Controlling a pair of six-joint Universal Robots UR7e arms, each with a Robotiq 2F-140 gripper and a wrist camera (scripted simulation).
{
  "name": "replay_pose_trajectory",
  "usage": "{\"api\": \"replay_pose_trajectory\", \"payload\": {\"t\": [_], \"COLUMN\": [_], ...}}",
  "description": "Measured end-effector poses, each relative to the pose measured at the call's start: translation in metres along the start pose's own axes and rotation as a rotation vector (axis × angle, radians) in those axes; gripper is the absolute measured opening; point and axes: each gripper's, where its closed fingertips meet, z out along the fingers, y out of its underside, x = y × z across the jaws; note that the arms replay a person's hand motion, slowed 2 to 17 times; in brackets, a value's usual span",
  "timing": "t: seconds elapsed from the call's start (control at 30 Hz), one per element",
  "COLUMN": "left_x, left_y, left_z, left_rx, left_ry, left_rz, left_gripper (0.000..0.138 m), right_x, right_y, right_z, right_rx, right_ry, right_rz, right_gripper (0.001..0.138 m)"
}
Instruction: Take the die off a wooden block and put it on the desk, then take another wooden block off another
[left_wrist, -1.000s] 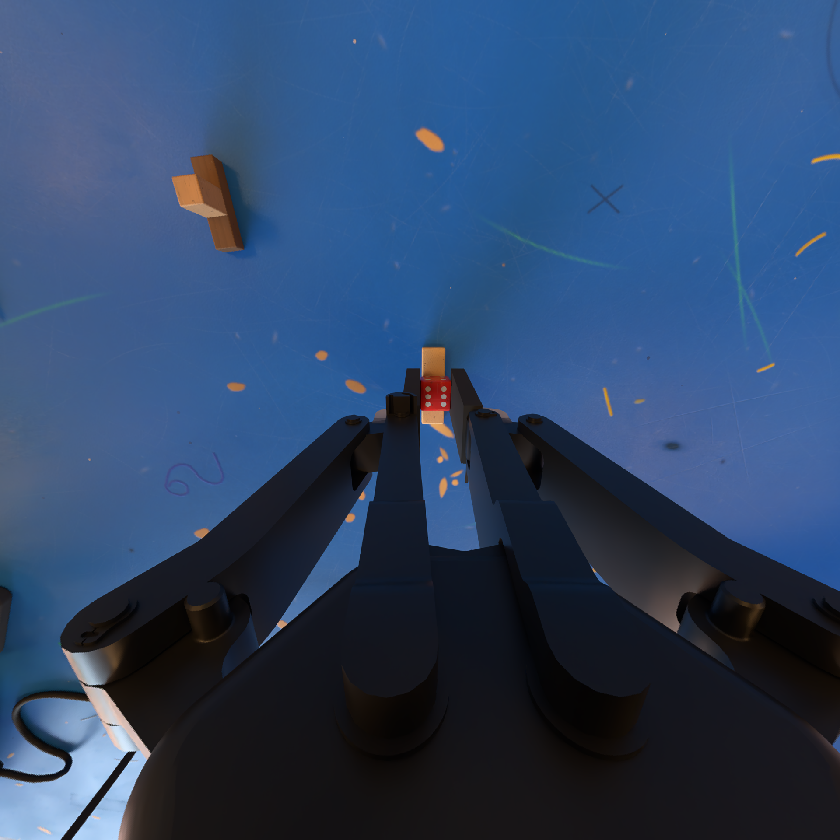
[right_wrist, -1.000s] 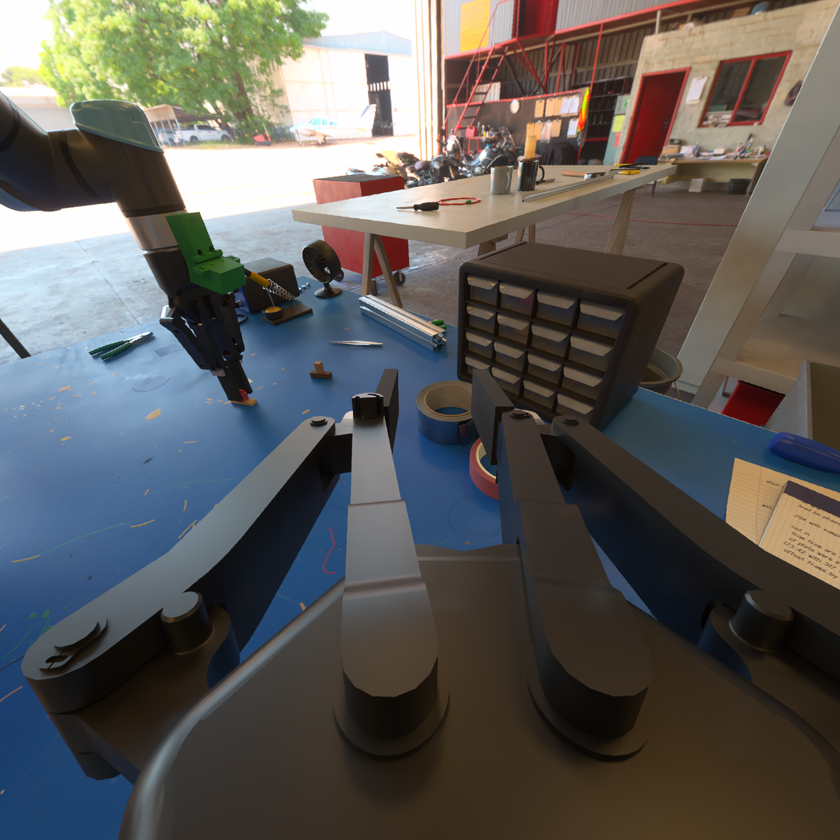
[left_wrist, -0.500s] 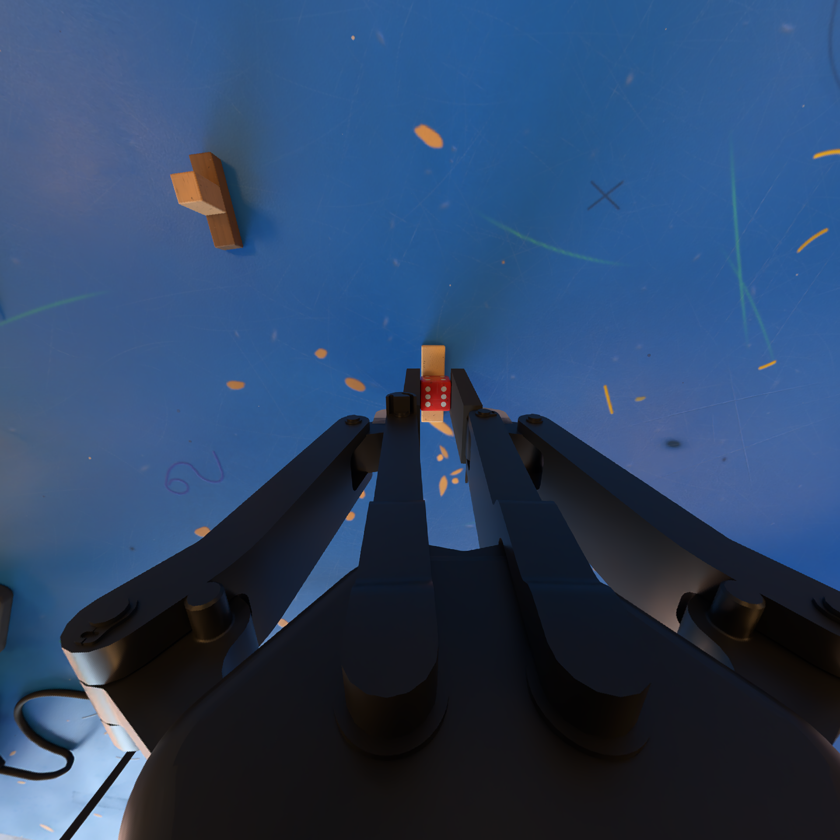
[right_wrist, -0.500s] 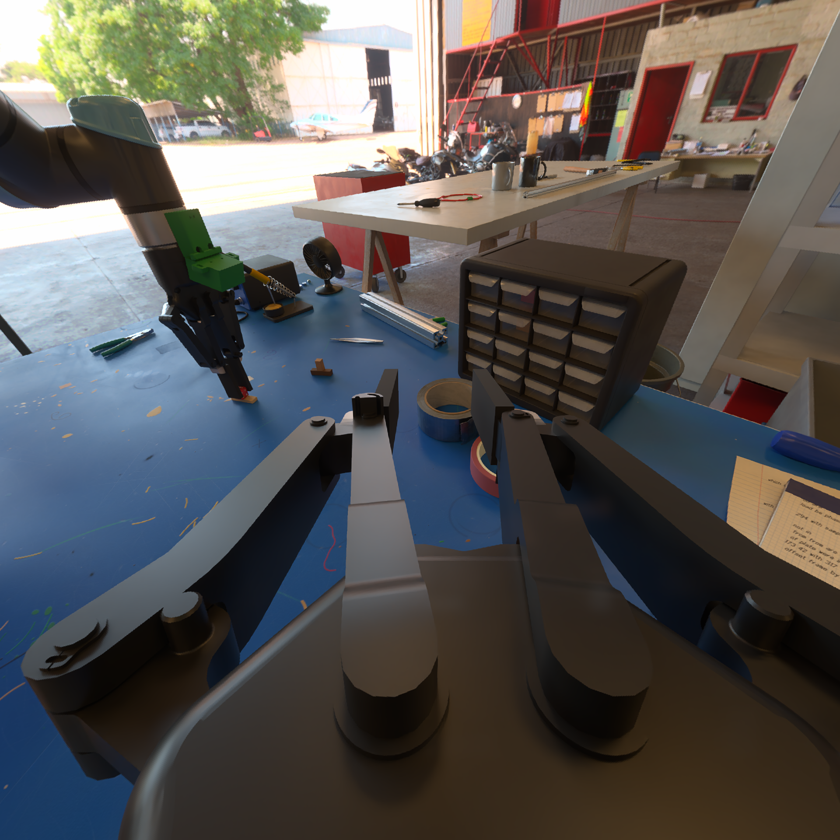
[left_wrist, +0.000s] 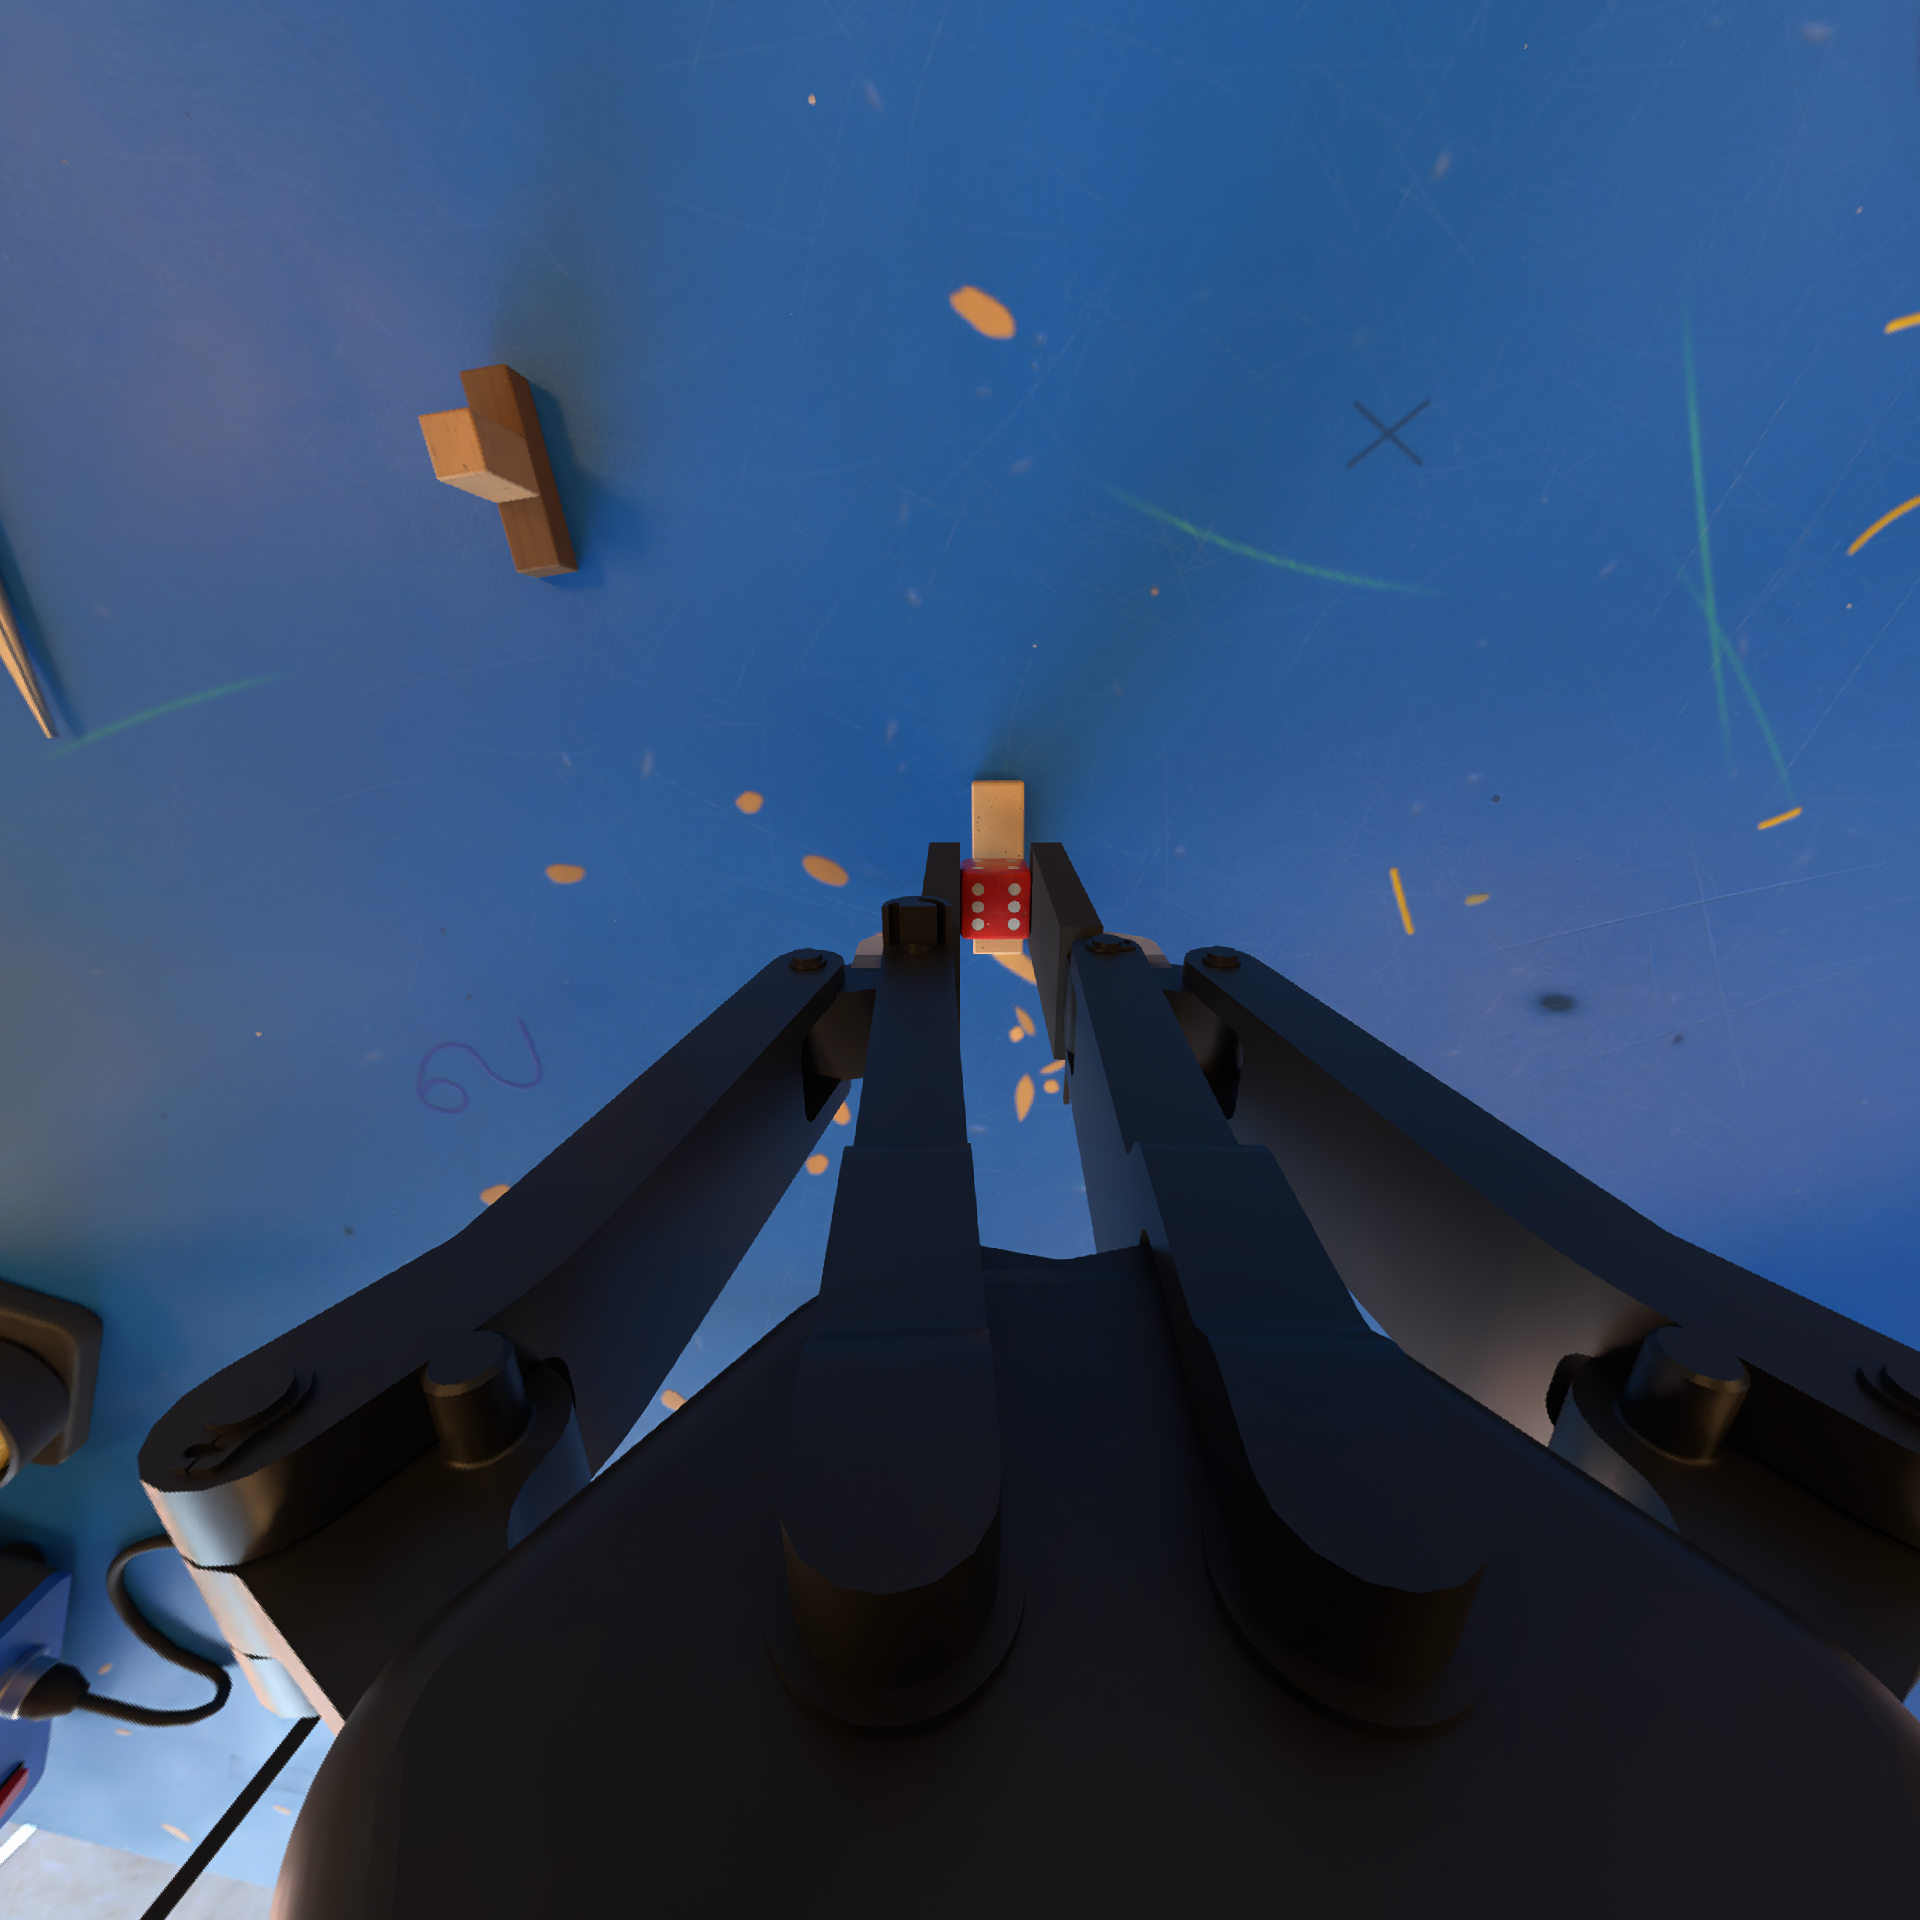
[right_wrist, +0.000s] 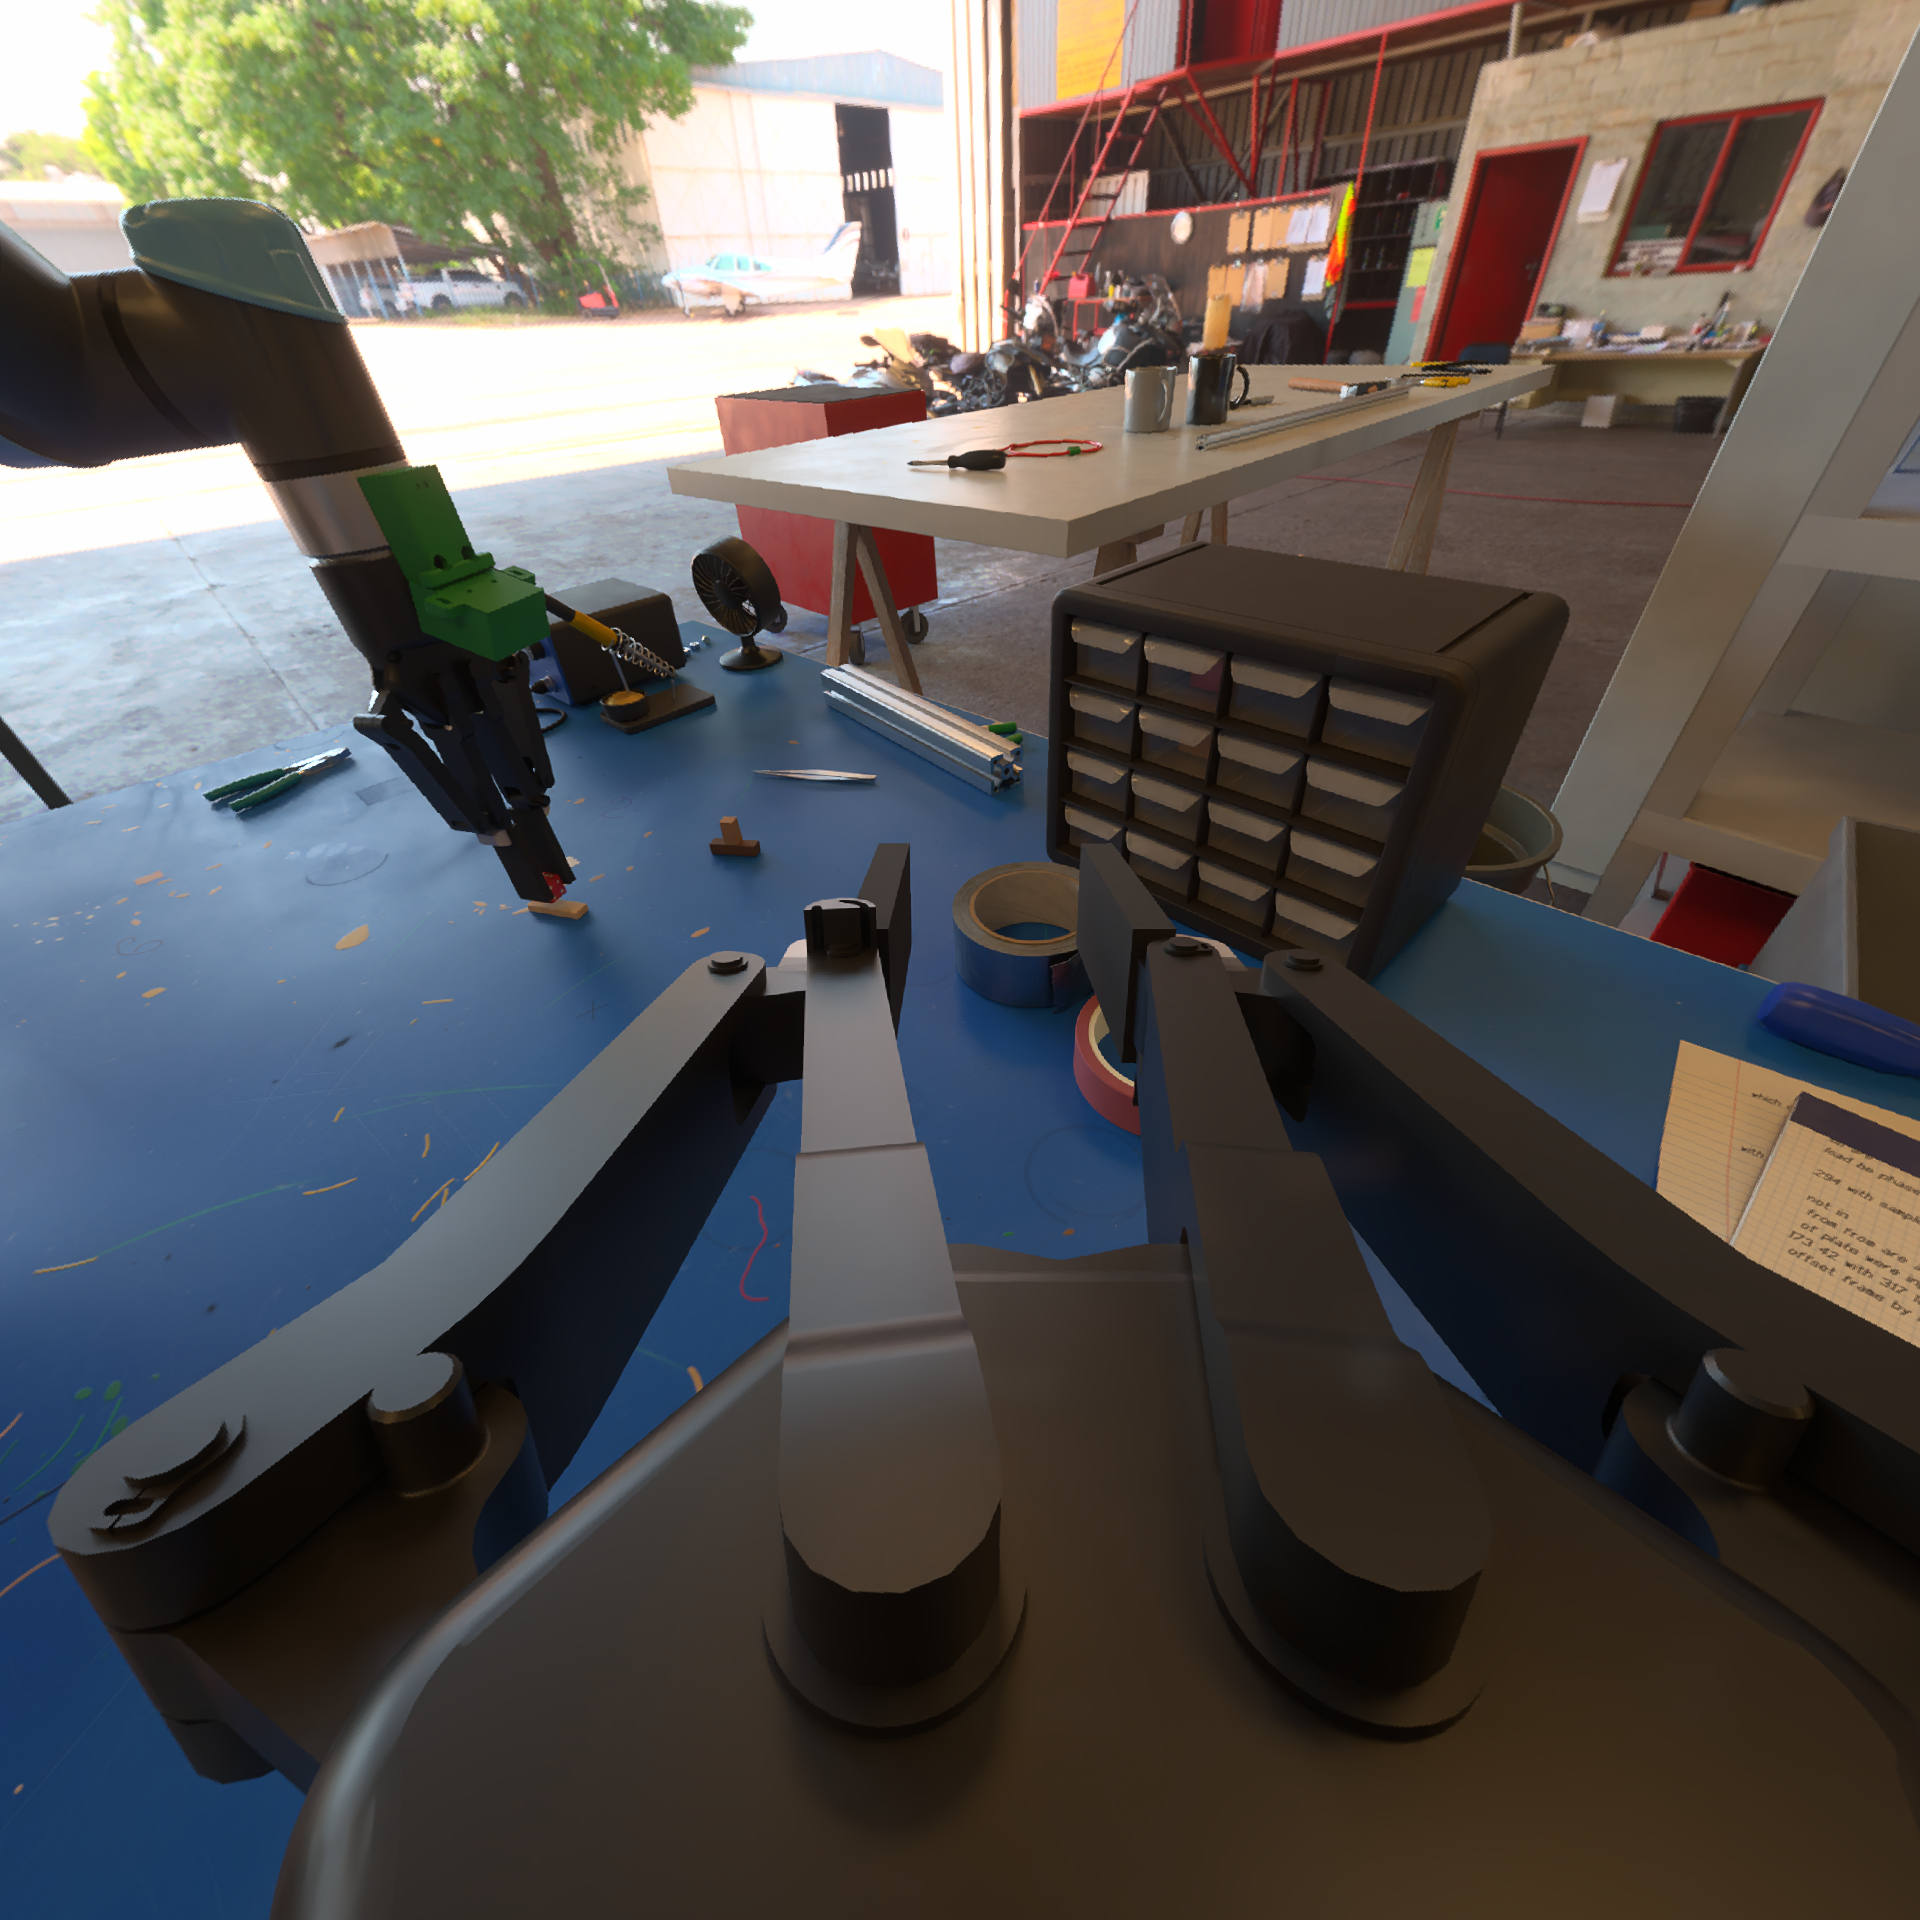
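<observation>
My left gripper (left_wrist: 995, 883) is shut on the red die (left_wrist: 995, 902) and holds it just above a pale wooden block (left_wrist: 997, 819) lying flat on the blue desk (left_wrist: 1351, 727). The right wrist view shows the die (right_wrist: 554, 885) a little clear of that block (right_wrist: 558, 910). To the upper left, a light wooden block (left_wrist: 473, 454) lies across a darker one (left_wrist: 530, 509); the pair also shows in the right wrist view (right_wrist: 735, 840). My right gripper (right_wrist: 992, 914) is open and empty, in the air over the desk.
A black drawer cabinet (right_wrist: 1278, 748) stands at the back right, with tape rolls (right_wrist: 1013, 930) in front of it. Tweezers (right_wrist: 821, 774), an aluminium rail (right_wrist: 925, 727), a soldering station (right_wrist: 613, 655), pliers (right_wrist: 275, 779) and notepads (right_wrist: 1818, 1195) lie around.
My left gripper has risen a little with the die, away from the pale block. The right gripper has hardly moved.
</observation>
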Motion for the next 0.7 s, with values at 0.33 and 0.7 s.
{"api": "replay_pose_trajectory", "payload": {"t": [0.33, 0.7], "left_x": [-0.003, 0.000], "left_y": [-0.008, -0.031], "left_z": [-0.021, -0.065], "left_rx": [0.048, 0.143], "left_ry": [-0.037, -0.076], "left_rz": [0.002, -0.002], "left_gripper": [0.018, 0.018], "right_x": [0.000, 0.000], "right_y": [-0.003, -0.006], "right_z": [-0.003, -0.009], "right_rx": [0.009, 0.023], "right_ry": [0.006, 0.018], "right_rz": [-0.004, -0.011], "right_gripper": [0.044, 0.043]}}
